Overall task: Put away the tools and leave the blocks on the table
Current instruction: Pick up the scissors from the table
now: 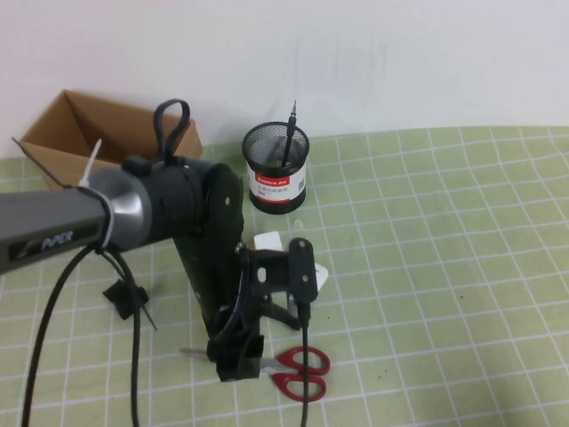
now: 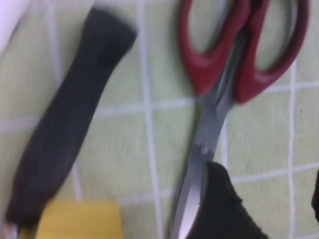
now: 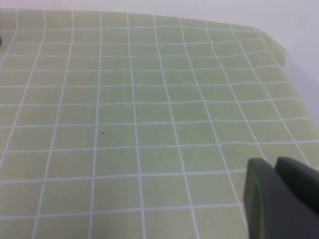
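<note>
The red-handled scissors (image 1: pixel 302 374) lie flat on the green grid table (image 1: pixel 462 267) near the front edge. In the left wrist view their handles (image 2: pixel 244 45) lie beyond steel blades. My left gripper (image 1: pixel 238 360) is down over the blades and open (image 2: pixel 264 194); one finger (image 2: pixel 219 209) overlaps the blade, the other is apart at the frame's edge. The black-handled screwdriver (image 2: pixel 70 129) and yellow block (image 2: pixel 75 219) lie beside the scissors. The thin black driver (image 1: pixel 292 133) stands in the mesh cup (image 1: pixel 277 169). My right gripper (image 3: pixel 274 162) is shut and empty over bare cloth. The orange block is hidden.
An open cardboard box (image 1: pixel 98 133) stands at the back left. A small black bracket (image 1: pixel 124 296) lies left of the arm. White objects (image 1: pixel 267 240) show partly behind the left arm. The table's right half is bare cloth.
</note>
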